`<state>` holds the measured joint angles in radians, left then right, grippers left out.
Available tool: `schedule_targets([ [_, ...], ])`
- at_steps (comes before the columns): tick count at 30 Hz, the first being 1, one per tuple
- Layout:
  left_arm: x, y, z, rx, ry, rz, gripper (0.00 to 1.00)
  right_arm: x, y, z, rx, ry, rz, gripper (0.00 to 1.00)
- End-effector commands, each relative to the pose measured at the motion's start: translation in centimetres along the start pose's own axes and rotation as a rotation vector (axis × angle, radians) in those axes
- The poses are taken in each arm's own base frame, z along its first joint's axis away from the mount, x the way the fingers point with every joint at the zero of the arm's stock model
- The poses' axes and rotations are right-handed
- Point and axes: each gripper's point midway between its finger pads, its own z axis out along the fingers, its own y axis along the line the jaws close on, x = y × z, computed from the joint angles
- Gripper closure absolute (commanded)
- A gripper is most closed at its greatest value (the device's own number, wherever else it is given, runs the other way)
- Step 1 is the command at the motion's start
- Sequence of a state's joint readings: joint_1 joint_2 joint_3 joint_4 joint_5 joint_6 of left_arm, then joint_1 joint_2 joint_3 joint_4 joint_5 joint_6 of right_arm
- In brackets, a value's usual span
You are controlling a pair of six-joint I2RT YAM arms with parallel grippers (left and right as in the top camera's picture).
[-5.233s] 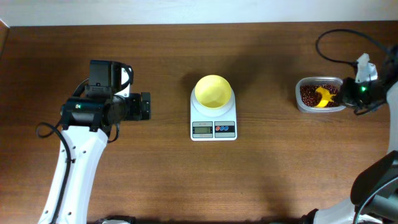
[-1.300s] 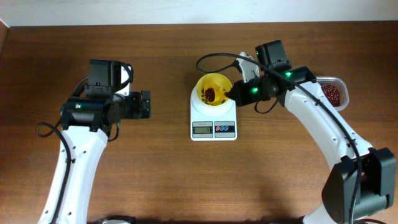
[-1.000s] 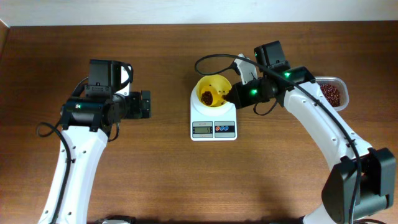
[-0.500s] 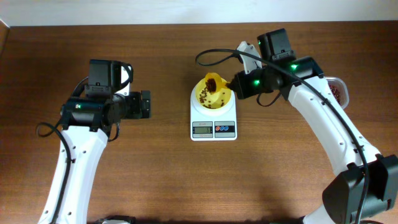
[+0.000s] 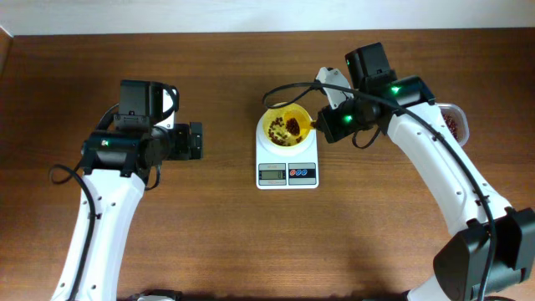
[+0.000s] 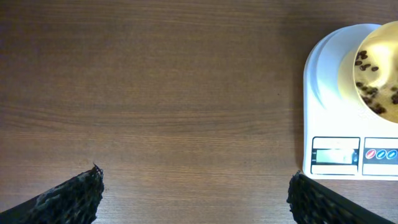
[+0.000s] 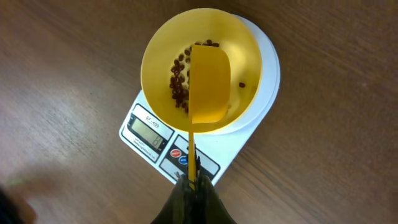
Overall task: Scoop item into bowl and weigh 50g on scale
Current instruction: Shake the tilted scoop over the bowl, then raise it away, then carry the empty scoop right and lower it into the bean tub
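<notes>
A pale-yellow bowl (image 5: 277, 116) stands on the white scale (image 5: 287, 156) at the table's middle. Dark red-brown beans (image 5: 292, 126) lie scattered inside the bowl. My right gripper (image 5: 322, 125) hovers just right of the bowl, shut on the thin handle of a yellow scoop (image 7: 209, 84). In the right wrist view the scoop's head hangs over the bowl (image 7: 161, 56), with beans (image 7: 179, 81) to its left, and the gripper (image 7: 194, 183) sits above the scale's buttons. My left gripper (image 5: 195, 142) stays open, left of the scale (image 6: 329, 74), holding nothing (image 6: 194, 182).
A clear container (image 5: 452, 124) with more beans sits at the far right, partly hidden behind the right arm. The scale's display (image 7: 149, 130) faces the table's front edge. Bare wooden table (image 6: 155, 93) lies between the left gripper and the scale.
The scoop, raised with beans over the bowl half a second ago, has tipped and come down; more beans now lie in the bowl. The left arm has not moved.
</notes>
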<state>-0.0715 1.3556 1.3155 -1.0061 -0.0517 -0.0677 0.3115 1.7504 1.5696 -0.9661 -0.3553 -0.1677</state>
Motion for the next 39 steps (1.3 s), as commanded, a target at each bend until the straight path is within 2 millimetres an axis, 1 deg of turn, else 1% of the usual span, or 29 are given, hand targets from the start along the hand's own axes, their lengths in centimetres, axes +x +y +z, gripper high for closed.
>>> schedule_targets([
  [1, -0.2, 0.1, -0.4, 0.002, -0.014, 0.001, 0.01, -1.1, 0.3, -1.9, 0.029, -0.052, -0.051, 0.96],
  [5, -0.2, 0.1, -0.4, 0.002, -0.014, 0.001, 0.01, -1.5, 0.2, -1.9, 0.032, -0.066, -0.067, 0.96],
  [9, -0.2, 0.1, -0.4, 0.003, -0.014, 0.001, 0.01, -2.4, 0.4, -2.7, 0.038, -0.092, -0.103, 0.96],
  [11, -0.2, 0.1, -0.4, 0.003, -0.014, 0.001, 0.01, -2.4, 0.4, -2.7, 0.038, -0.092, -0.103, 0.96],
  [14, -0.2, 0.1, -0.4, 0.003, -0.014, 0.001, 0.01, -2.4, 1.2, -2.5, 0.034, -0.087, -0.199, 0.96],
  [17, -0.2, 0.1, -0.4, 0.002, -0.014, 0.001, 0.01, -2.3, 1.2, -2.0, 0.133, -0.053, -0.293, 0.96],
  [19, -0.2, 0.1, -0.4, 0.002, -0.014, 0.001, 0.01, -2.4, 1.6, -1.8, 0.160, -0.043, -0.353, 0.96],
  [21, -0.2, 0.1, -0.4, 0.003, -0.014, 0.001, 0.01, -2.7, 1.1, -1.8, 0.237, -0.036, -0.384, 0.96],
  [22, -0.2, 0.1, -0.4, 0.003, -0.014, 0.001, 0.01, -2.8, 1.2, -1.8, 0.255, -0.029, -0.426, 0.96],
  [25, -0.2, 0.1, -0.4, 0.003, -0.014, 0.001, 0.01, -2.9, 2.2, -1.4, 0.268, -0.019, -0.491, 0.96],
  [28, -0.2, 0.1, -0.4, 0.003, -0.014, 0.001, 0.01, -2.9, 2.8, -1.3, 0.303, -0.007, -0.531, 0.96],
  [30, -0.2, 0.1, -0.4, 0.003, -0.014, 0.001, 0.01, -3.3, 3.2, -1.2, 0.312, -0.023, -0.531, 0.96],
  [32, -0.2, 0.1, -0.4, 0.003, -0.014, 0.001, 0.01, -4.0, 3.5, -1.5, 0.283, -0.073, -0.394, 0.96],
  [33, -0.2, 0.1, -0.4, 0.003, -0.014, 0.001, 0.01, -4.4, 4.1, -1.7, 0.220, -0.101, -0.347, 0.96],
  [34, -0.2, 0.1, -0.4, 0.003, -0.014, 0.001, 0.01, -5.3, 4.6, -2.7, 0.119, -0.151, -0.285, 0.96],
  [35, -0.2, 0.1, -0.4, 0.003, -0.014, 0.001, 0.01, -5.9, 4.4, -3.5, 0.073, -0.180, -0.242, 0.96],
  [36, -0.2, 0.1, -0.4, 0.003, -0.014, 0.001, 0.01, -6.6, 3.0, -5.6, 0.019, -0.223, -0.171, 0.96],
  [37, -0.2, 0.1, -0.4, 0.003, -0.014, 0.001, 0.01, -6.8, 1.6, -7.3, -0.015, -0.245, -0.123, 0.96],
  [38, -0.2, 0.1, -0.4, 0.003, -0.014, 0.001, 0.01, -6.4, -0.4, -9.1, -0.030, -0.258, -0.061, 0.96],
  [39, -0.2, 0.1, -0.4, 0.003, -0.014, 0.001, 0.01, -5.6, -2.6, -10.5, -0.018, -0.256, 0.005, 0.96],
])
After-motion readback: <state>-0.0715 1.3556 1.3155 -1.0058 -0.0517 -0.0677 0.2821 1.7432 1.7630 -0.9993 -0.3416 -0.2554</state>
